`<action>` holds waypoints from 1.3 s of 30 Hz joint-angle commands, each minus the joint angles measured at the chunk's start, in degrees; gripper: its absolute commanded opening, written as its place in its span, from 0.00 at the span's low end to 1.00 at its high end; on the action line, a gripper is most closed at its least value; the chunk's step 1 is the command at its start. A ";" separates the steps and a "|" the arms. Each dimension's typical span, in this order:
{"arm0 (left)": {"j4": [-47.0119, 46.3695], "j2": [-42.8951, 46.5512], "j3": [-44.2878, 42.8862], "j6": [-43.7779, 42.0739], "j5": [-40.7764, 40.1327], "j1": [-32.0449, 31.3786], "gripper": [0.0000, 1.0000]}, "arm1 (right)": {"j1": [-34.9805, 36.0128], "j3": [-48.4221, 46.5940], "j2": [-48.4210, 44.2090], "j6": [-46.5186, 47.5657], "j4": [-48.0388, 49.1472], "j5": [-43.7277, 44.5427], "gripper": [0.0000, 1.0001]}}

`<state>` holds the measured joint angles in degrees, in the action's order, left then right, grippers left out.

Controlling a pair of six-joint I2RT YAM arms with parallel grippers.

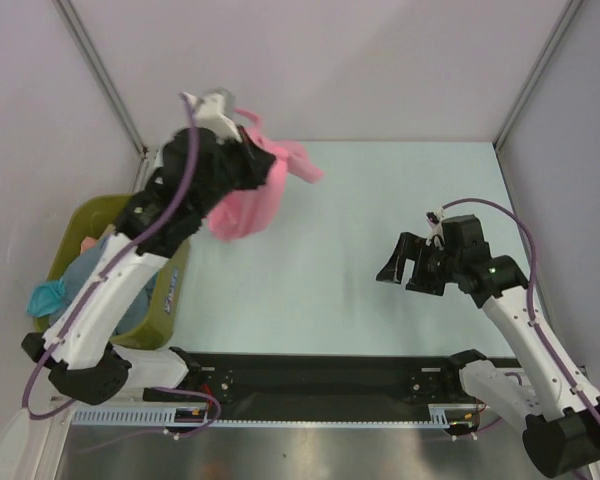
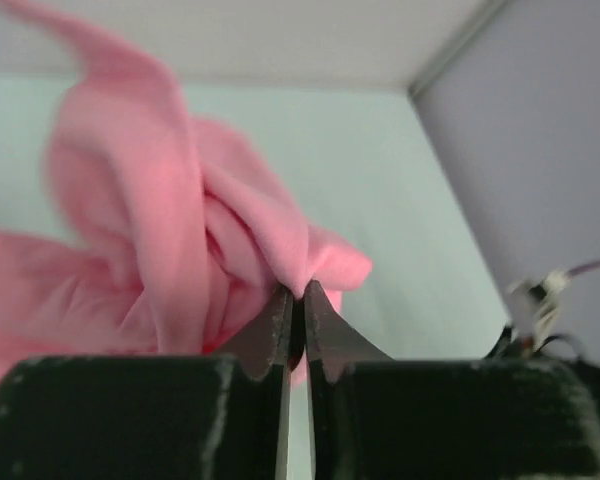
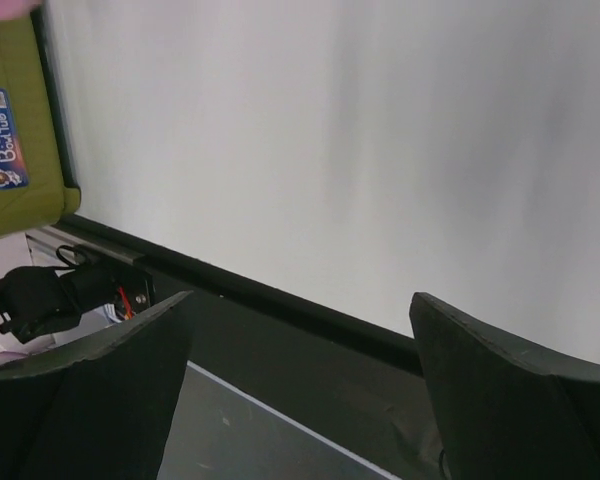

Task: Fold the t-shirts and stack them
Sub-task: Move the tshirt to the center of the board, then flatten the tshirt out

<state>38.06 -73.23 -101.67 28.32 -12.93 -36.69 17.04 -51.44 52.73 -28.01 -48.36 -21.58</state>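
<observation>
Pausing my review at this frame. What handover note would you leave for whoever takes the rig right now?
Left gripper: shut on the pink t-shirt, which hangs bunched in the air near the olive-green bin.
Right gripper: open, empty, hovering over the right side of the table.
The grey-blue t-shirt and teal t-shirt lie crumpled in the bin.
Done: nothing folded or stacked in view.
Left: spread and fold the pink one, then the others, and stack them.

The raised left tool pinches the pink t-shirt tight, while the right tool hangs low, jaws spread wide.
</observation>
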 commanded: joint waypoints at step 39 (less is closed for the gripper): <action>-10.37 -24.24 34.25 -8.72 29.54 20.25 0.61 | -6.93 -54.28 73.64 -7.76 9.96 8.56 0.74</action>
<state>30.09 -96.92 -67.81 19.44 11.99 -16.73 9.19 -100.14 123.22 -35.44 -35.35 -15.31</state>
